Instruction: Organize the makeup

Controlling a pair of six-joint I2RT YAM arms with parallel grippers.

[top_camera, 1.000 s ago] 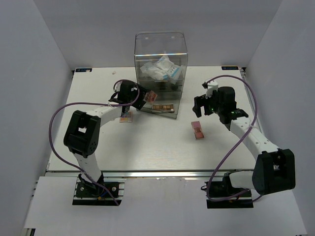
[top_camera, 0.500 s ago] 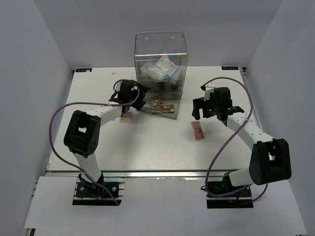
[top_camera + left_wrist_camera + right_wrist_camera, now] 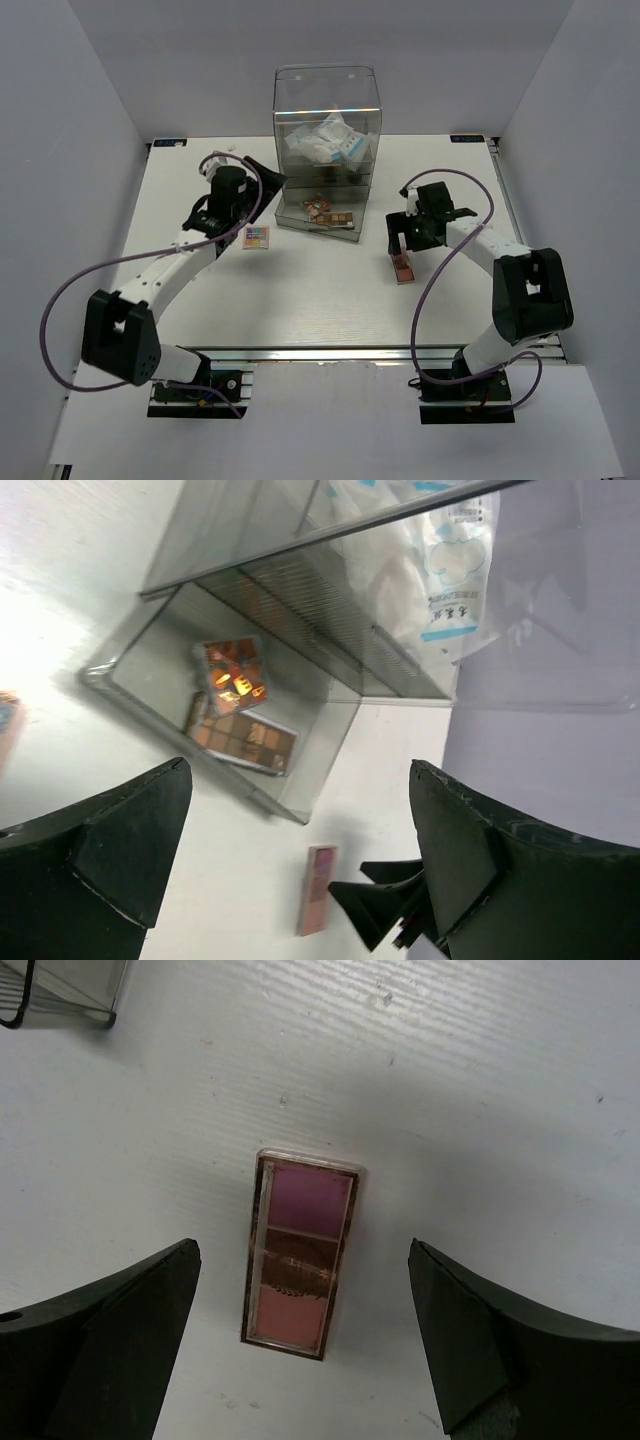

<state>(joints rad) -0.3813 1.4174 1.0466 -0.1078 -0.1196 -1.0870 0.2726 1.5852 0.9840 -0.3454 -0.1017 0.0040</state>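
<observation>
Right end effector: fingers spread wide, holding nothing. The pink palette lies flat on the counter right under the gap. It is centred between the two fingers, with bare counter on both sides and no contact visible. Its long side runs along the fingers. It has three pans: pink, brown, peach. From the top view it sits near-right of the clear drawer box, apart from it, with the end effector over its far end.

Left end effector: also wide, nothing in it. It is off the drawer box's left front corner, aimed at the box's bottom drawer, which sticks out to the near side.

In that drawer lie a brown palette and a smaller orange-toned palette just beside it, slightly askew.

A multicolour palette lies on the counter just left of the drawer's front, outside the box and away from the left fingers.

A white-blue packet is inside the drawer box, upper section.
</observation>
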